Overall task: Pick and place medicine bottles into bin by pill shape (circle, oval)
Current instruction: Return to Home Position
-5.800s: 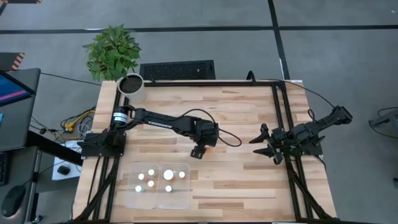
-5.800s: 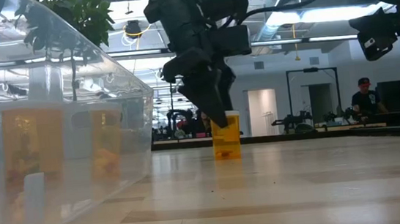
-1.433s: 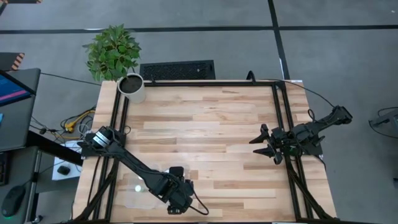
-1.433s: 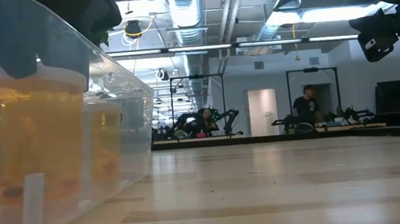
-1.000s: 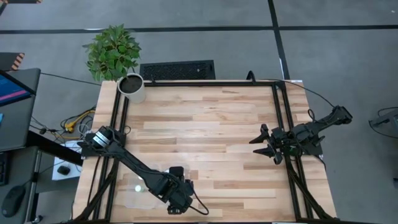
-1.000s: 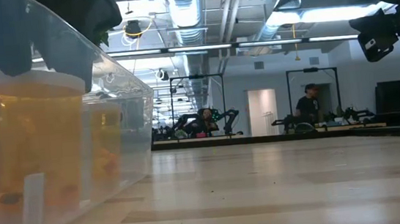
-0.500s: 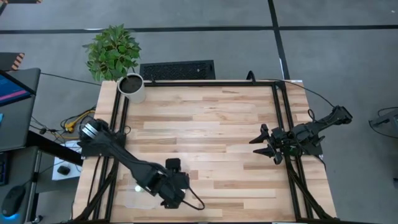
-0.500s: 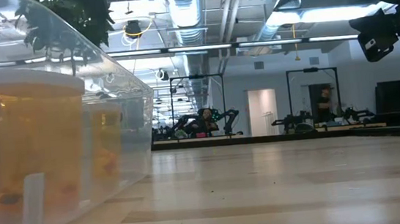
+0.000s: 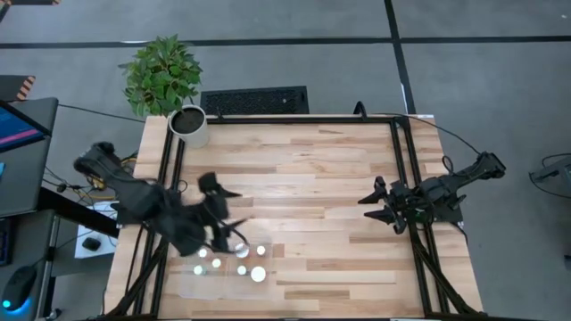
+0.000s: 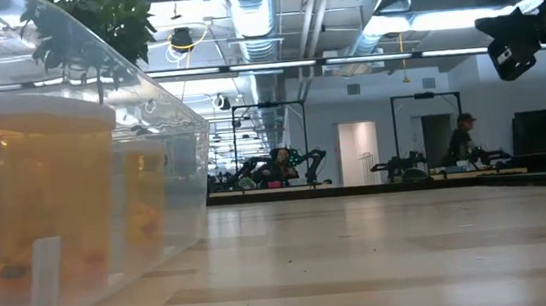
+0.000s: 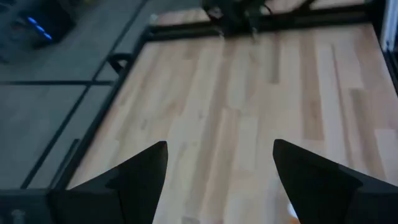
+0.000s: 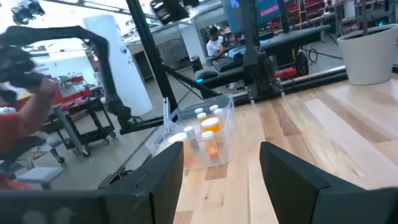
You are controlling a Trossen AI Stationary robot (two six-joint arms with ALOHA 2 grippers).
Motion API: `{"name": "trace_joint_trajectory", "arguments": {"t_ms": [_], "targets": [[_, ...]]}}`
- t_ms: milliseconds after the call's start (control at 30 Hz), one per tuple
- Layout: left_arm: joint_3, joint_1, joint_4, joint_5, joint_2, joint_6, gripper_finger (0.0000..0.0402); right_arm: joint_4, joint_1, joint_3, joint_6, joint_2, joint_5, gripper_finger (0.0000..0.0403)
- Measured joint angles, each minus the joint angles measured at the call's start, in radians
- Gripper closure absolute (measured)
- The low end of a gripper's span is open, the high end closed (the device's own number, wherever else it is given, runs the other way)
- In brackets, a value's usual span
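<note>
The clear two-compartment bin (image 9: 270, 290) sits near the table's front edge, left of centre. Several white-capped medicine bottles (image 9: 241, 253) stand upright in it on their bases. In the low view an orange bottle (image 10: 51, 194) stands just behind the bin's wall (image 10: 175, 182). The bin also shows in the right wrist view (image 12: 205, 140). My left gripper (image 9: 230, 236) hangs open and empty above the bin's far edge; its wrist view (image 11: 217, 149) shows only bare wood between the fingers. My right gripper (image 9: 370, 207) waits open and empty at the table's right side, raised (image 10: 509, 50).
A white plant pot (image 9: 189, 125) with a green plant stands at the far left corner. A black frame runs along the table's left and right sides. Bare wood lies between the bin and my right arm. A person (image 10: 461, 140) stands far off in the room.
My left gripper has let go of the orange bottle's cap, risen out of the bin's right compartment and swung toward the table's far left. The bottle stays upright in the bin.
</note>
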Motion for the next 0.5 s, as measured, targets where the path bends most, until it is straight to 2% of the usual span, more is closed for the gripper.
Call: {"name": "trace_joint_trajectory", "arguments": {"t_ms": [67,200,333,500], "targets": [[-0.09,-0.003,0.043,-0.033,-0.087,-0.005,0.0115,-0.001,0.0,0.004,0.0,-0.001,-0.001,0.0177],[-0.375,-0.003,0.22,-0.036,-0.298,-0.038,0.0115,0.006,0.0,0.034,-0.005,-0.001,-0.004,0.0177],[-0.657,-0.002,0.48,-0.004,-0.493,-0.036,0.0115,-0.019,0.0,0.077,-0.028,-0.001,-0.009,0.0177],[-0.946,-0.002,0.768,0.066,-0.692,0.018,0.0115,-0.069,0.0,0.138,-0.08,-0.001,-0.022,0.0177]]}}
